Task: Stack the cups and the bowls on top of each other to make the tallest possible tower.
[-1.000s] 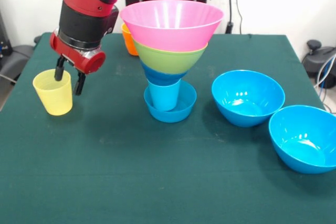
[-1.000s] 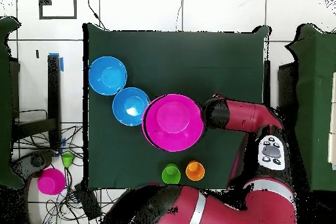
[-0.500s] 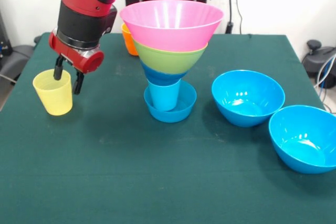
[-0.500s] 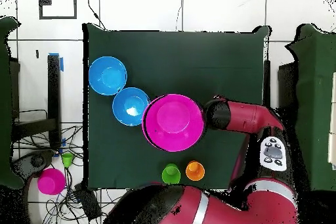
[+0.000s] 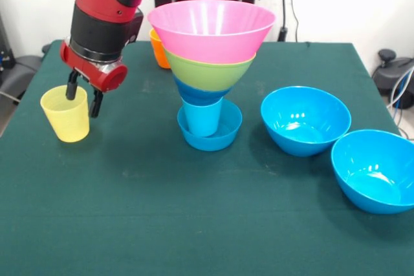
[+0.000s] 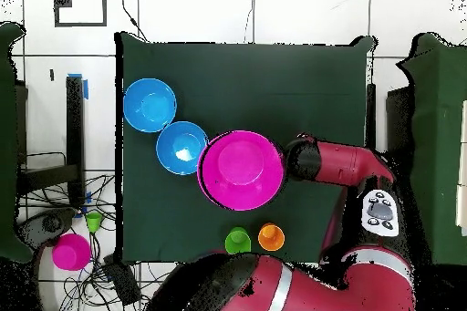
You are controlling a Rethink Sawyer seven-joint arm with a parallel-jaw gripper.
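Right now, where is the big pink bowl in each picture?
Front view: the big ribbed pink plastic bowl sits at top centre, crowning the tower.
Overhead view: it is the magenta circle in the middle.
Shared landmark: the two large bright blue bowls beside it.

The gripper (image 5: 83, 98) has lowered slightly, open around the rim of the yellow cup (image 5: 65, 114) on the table.

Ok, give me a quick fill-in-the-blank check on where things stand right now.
The end effector straddles the rim of the translucent ___ plastic cup.
The big pink ribbed bowl sits directly on the ___ bowl.
The tower's light blue cup stands in a small ___ bowl.
Loose large blue bowls: ___.

Answers: yellow, lime green, blue, two
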